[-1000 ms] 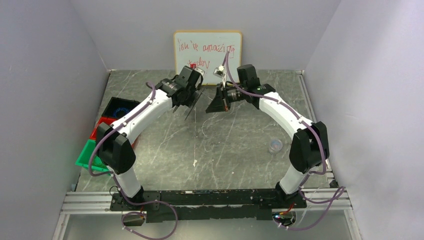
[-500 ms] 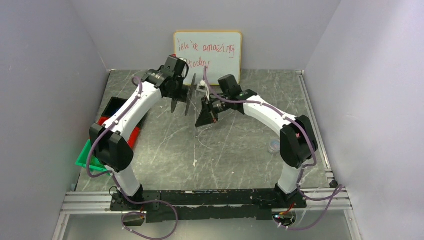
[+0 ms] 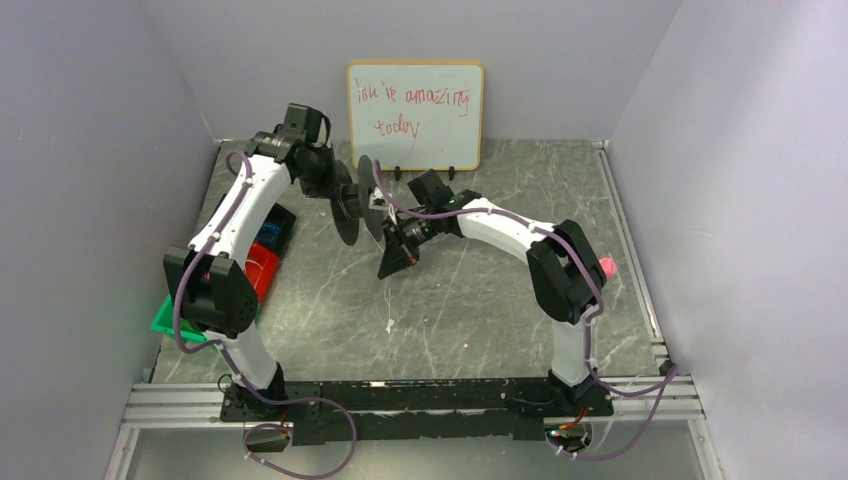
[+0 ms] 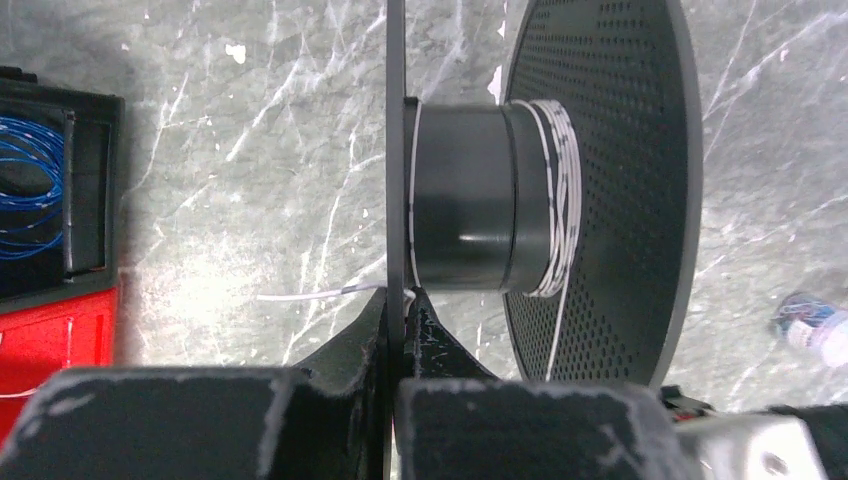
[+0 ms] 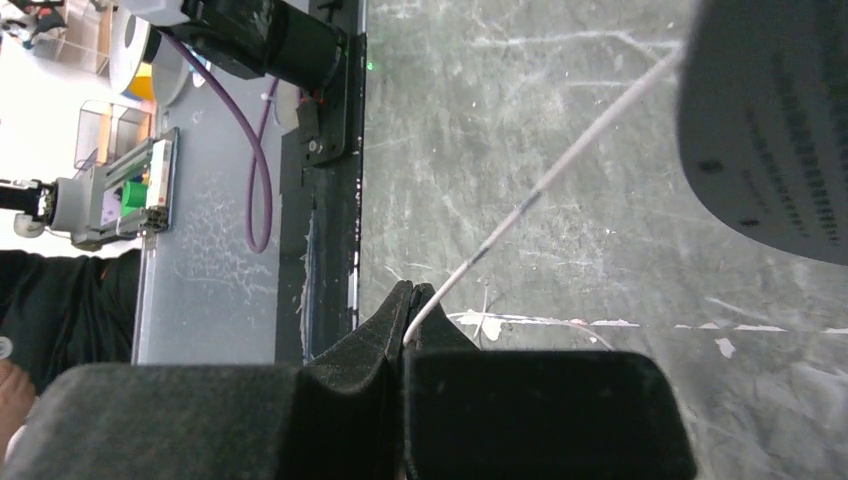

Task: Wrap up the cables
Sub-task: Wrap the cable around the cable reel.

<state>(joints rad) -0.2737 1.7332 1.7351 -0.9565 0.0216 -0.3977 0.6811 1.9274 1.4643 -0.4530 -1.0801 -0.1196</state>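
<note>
My left gripper is shut on the thin flange of a black two-flanged spool, held up at the back left. Several turns of thin white cable lie wound on the hub against the perforated flange. A short white end sticks out left of the thin flange. My right gripper is shut on the white cable, which runs taut up and right toward the spool's flange. In the top view the right gripper sits just right of and below the spool.
Black, red and green bins stand at the left edge; the black one holds coiled blue wire. A whiteboard leans on the back wall. A small pink object lies at the right.
Both arms have swung left: the left gripper turned the spool and moved it slightly left, and the right gripper followed with the cable, moving left and nearer.
</note>
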